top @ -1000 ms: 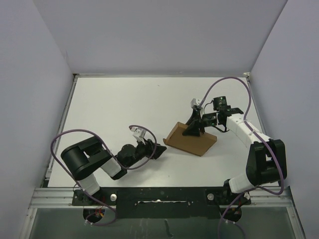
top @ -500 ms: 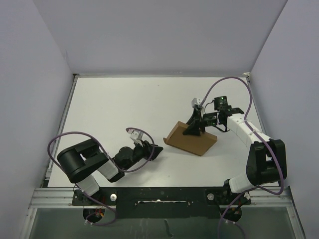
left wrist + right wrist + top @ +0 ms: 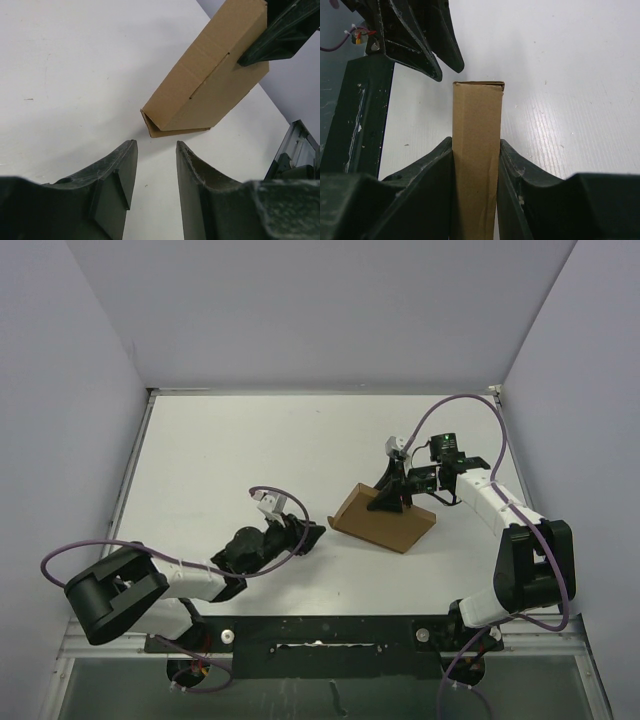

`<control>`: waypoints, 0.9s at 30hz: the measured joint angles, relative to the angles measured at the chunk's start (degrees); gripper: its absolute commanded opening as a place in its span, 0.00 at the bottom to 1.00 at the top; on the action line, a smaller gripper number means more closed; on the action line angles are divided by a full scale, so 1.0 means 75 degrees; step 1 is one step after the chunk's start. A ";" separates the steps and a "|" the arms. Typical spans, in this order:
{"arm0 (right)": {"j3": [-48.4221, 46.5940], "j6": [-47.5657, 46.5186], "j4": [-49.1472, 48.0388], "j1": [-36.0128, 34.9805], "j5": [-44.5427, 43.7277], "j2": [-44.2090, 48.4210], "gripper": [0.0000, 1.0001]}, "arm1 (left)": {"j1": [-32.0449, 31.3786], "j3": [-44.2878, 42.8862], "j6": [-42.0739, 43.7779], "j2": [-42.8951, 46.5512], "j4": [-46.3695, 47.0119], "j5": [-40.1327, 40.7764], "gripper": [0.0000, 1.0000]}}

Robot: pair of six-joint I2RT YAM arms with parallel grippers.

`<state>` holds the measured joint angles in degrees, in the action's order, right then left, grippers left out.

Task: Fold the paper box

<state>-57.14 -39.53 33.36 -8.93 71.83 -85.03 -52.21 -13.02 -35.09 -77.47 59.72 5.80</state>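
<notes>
The paper box point(image 3: 382, 519) is a thin brown cardboard box, not fully shut, a flap at its left end still open, lying right of the table's middle. My right gripper point(image 3: 388, 498) is shut on it, its fingers clamping the box's far long edge; the right wrist view shows the narrow side of the box point(image 3: 476, 150) squeezed between both fingers. My left gripper point(image 3: 316, 536) is open and empty, just left of the box's near-left corner, a short gap from it. The left wrist view shows that corner of the box point(image 3: 200, 95) just beyond my gripper's point(image 3: 155, 147) fingertips.
The white table point(image 3: 220, 460) is walled by grey panels on three sides. A metal rail point(image 3: 320, 635) runs along the near edge by the arm bases. Purple cables loop over both arms.
My left arm has stretched out low over the table, its elbow dropping to the left. Its gripper stays by the box's corner. The right gripper and box have hardly moved.
</notes>
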 measured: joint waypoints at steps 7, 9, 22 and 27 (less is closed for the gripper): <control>0.0000 0.0003 -0.0017 0.0000 0.0026 0.0000 0.20 | 0.0000 -0.0166 -0.0032 -0.0102 -0.0396 0.0131 0.31; 0.0000 0.0003 -0.0017 0.0003 0.0026 0.0000 0.20 | 0.0000 -0.0300 -0.0029 -0.0251 -0.0391 0.0137 0.31; 0.0003 0.0000 -0.0017 0.0003 0.0026 0.0000 0.20 | 0.0000 -0.0329 0.0160 -0.0507 -0.0256 0.0143 0.35; 0.0003 0.0000 -0.0017 0.0003 0.0026 0.0000 0.20 | 0.0009 -0.0143 0.0370 -0.0050 -0.0440 0.0140 0.48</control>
<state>-57.12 -39.53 33.23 -8.91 72.03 -85.03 -52.14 -14.09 -32.32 -77.84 56.42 6.85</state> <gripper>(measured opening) 0.324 0.416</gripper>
